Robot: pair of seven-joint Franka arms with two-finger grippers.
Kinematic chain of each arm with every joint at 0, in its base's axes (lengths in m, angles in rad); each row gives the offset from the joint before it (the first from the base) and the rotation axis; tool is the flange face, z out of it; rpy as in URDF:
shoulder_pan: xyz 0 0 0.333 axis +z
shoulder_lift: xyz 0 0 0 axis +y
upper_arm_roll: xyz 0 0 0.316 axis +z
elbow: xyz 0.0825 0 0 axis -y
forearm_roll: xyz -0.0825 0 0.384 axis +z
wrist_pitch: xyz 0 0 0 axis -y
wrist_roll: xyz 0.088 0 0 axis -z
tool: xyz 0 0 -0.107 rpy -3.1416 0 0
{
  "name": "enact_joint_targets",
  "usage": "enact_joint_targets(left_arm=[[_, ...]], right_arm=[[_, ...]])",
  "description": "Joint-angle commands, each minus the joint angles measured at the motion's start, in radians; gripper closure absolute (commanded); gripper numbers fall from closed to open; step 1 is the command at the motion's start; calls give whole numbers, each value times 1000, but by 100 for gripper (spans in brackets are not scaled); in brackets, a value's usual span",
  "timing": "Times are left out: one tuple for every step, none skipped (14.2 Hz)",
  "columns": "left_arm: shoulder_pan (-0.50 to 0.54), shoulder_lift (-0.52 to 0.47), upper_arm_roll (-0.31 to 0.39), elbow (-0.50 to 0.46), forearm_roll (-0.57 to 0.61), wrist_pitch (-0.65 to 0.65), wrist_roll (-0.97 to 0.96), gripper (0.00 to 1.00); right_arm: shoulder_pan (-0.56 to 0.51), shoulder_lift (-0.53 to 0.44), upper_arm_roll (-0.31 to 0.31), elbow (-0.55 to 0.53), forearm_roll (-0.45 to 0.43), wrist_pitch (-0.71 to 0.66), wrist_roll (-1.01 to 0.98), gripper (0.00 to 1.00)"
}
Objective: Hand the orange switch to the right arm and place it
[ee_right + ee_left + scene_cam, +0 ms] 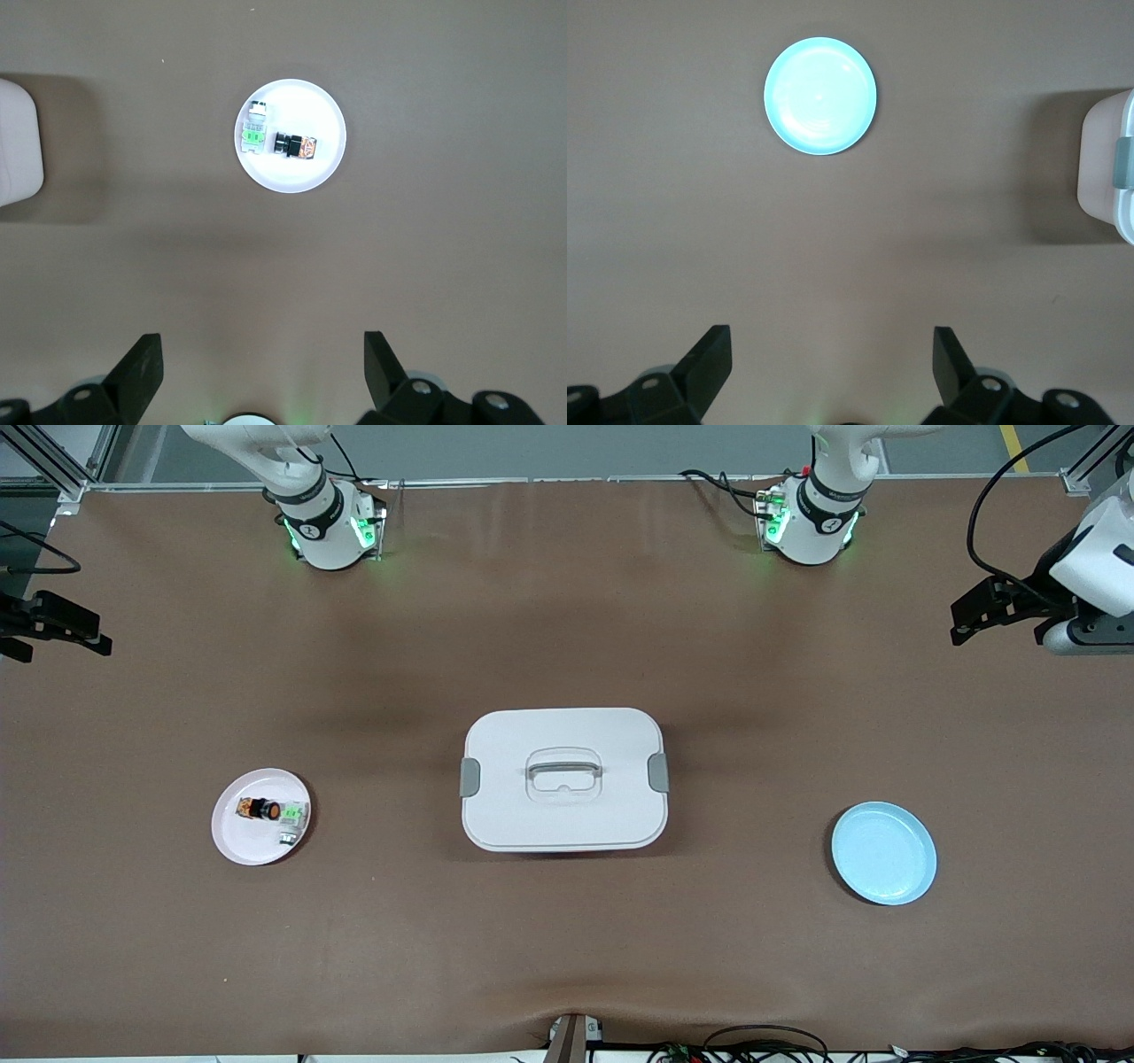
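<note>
The orange switch (260, 809) lies on its side on a small pale pink plate (237, 837) toward the right arm's end of the table. The right wrist view shows the orange switch (297, 146) beside a green-and-silver switch (255, 133) on the same plate (292, 181). My right gripper (263, 350) hangs open and empty high over bare table, well short of that plate. At the left arm's end, my left gripper (831, 345) is also open and empty, high over bare table. Both arms wait.
A white lidded box (563, 779) with a grey handle and side clips stands mid-table. An empty light blue plate (883, 853) lies toward the left arm's end. The green-and-silver switch (292, 819) shares the pink plate. Brown table surface surrounds everything.
</note>
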Motion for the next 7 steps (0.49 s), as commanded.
enact_joint_targets(left_arm=[[4, -28, -3, -17, -15, -4, 24, 0], [4, -29, -3, -17, -17, -4, 24, 0], [3, -29, -3, -15, -23, -4, 24, 0], [4, -28, -3, -11, -34, -4, 25, 0], [6, -25, 0, -5, -52, -4, 25, 0], [4, -22, 0, -3, -55, -4, 25, 0], [4, -19, 2, -1, -55, -4, 24, 0]], right_arm=[[-20, -14, 35, 0, 4, -4, 124, 0], [-21, -16, 41, 3, 4, -4, 131, 0], [-21, -16, 43, 3, 4, -4, 133, 0], [-21, -16, 43, 3, 4, -3, 133, 0], [-21, -16, 43, 3, 5, -1, 133, 0], [-20, -17, 43, 3, 5, 0, 133, 0], [-18, -20, 43, 3, 5, 2, 133, 0]])
